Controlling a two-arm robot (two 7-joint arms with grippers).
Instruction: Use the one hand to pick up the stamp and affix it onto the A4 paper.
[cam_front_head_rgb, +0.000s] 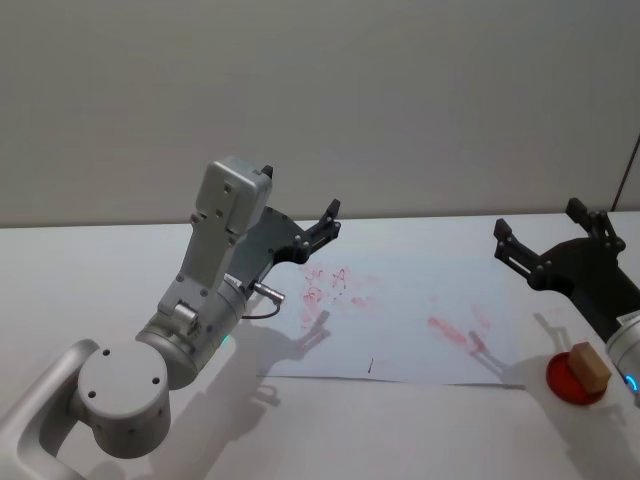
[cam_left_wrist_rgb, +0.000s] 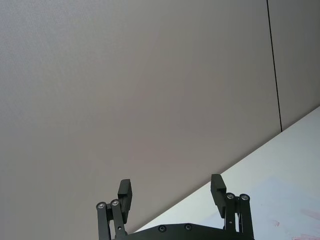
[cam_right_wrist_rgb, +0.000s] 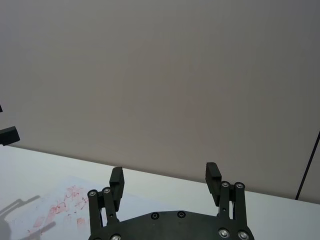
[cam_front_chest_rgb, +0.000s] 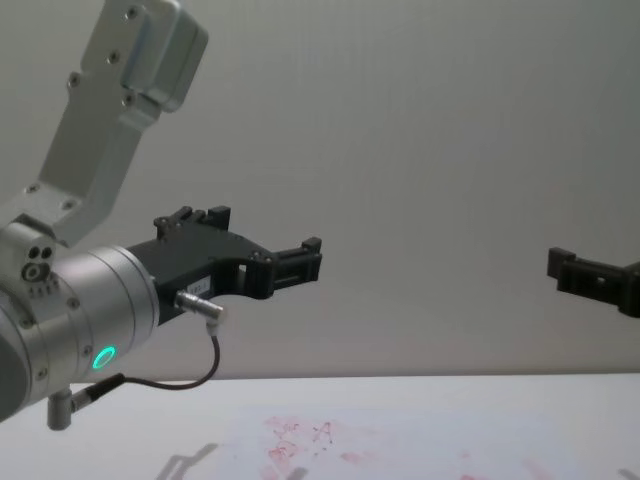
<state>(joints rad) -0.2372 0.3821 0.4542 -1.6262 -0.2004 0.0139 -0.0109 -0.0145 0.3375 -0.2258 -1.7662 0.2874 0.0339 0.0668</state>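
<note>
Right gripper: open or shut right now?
Open. The right gripper shows both fingers spread wide, nothing between them; the stamp sits untouched.

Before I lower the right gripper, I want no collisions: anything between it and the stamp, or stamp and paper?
Nothing visible. The right gripper hangs open beyond the stamp, which sits on a red pad off the A4 paper's near right corner; the left gripper hangs far left.
</note>
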